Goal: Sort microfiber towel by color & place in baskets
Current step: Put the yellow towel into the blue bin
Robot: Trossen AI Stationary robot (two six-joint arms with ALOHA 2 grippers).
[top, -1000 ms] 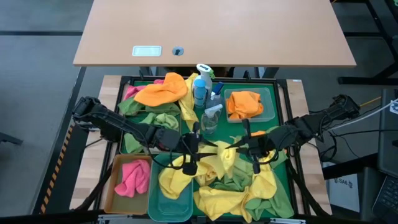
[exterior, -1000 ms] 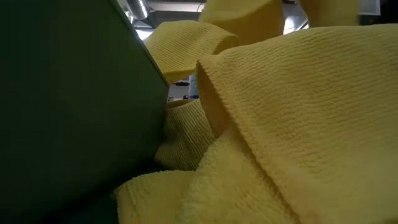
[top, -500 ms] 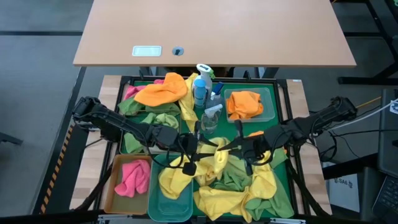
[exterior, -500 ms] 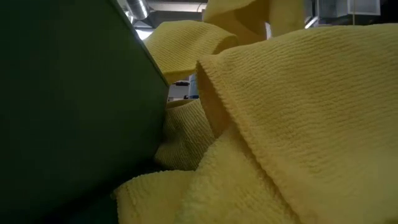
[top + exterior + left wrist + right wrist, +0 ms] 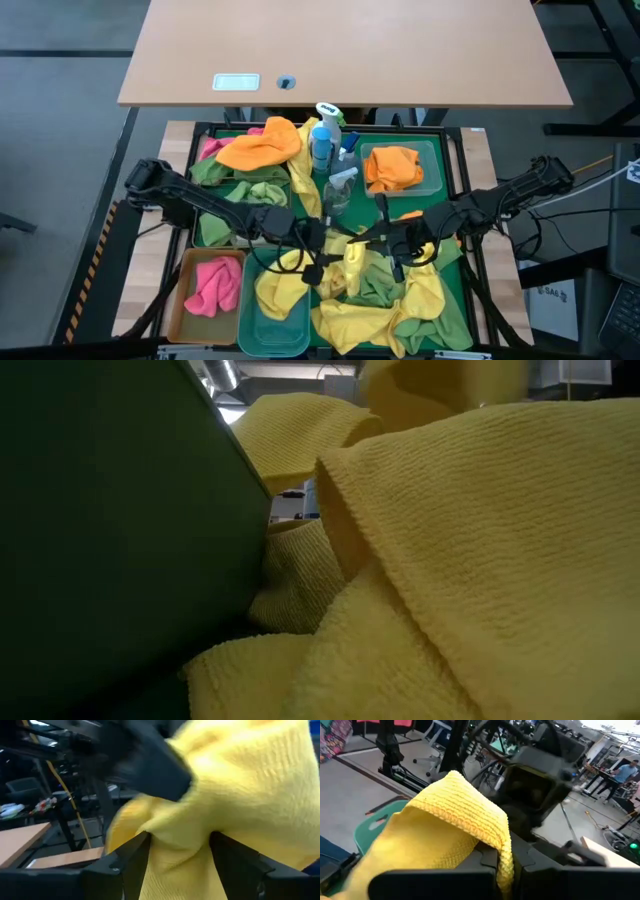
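Over the middle of the large green tray (image 5: 455,190), a yellow towel (image 5: 352,262) is being held between the two arms. The right pincer (image 5: 385,243) is being kept clamped together on a fold of this towel, as its wrist view shows the yellow cloth (image 5: 450,820) pinched between the dark fingers. The left pincer (image 5: 318,262) is being held with its fingers (image 5: 125,865) apart, the yellow cloth (image 5: 240,800) bunched in the gap between them; whether it is being gripped cannot be told. More yellow and green towels are lying heaped toward the tray's near edge. At the near left corner, a pink towel (image 5: 212,284) is lying in the amber-tan basket (image 5: 181,300), with the teal basket (image 5: 272,325) just beside it. Toward the far right corner, an orange towel (image 5: 392,166) is lying in the clear basket (image 5: 436,170).
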